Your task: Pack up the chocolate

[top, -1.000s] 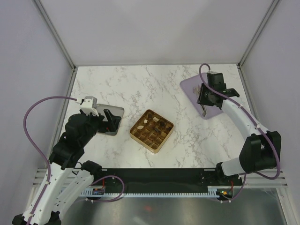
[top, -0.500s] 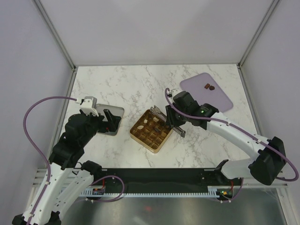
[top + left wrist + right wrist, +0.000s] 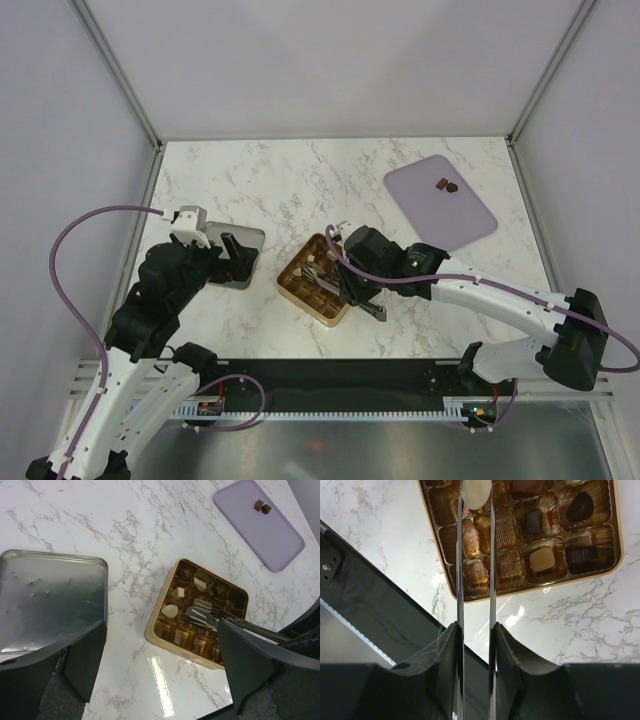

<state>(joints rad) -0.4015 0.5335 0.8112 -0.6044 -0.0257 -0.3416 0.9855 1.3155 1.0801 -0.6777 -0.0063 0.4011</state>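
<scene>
Left gripper point(image 3: 235, 258) hangs wide open above a silver lid point(image 3: 50, 600) at 9 o'clock. Right gripper point(image 3: 475, 630) clamps tweezers point(image 3: 460, 555). Their tips flank a cream-white chocolate point(image 3: 476, 492) over the gold tray point(image 3: 150, 630). Two brown chocolates point(image 3: 446, 185) lie on the lilac mat point(image 3: 470, 215) at 1 o'clock.

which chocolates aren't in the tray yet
The two on the purple mat: a reddish-brown one and a darker one beside it. The rest are over at the gold tray.
</scene>
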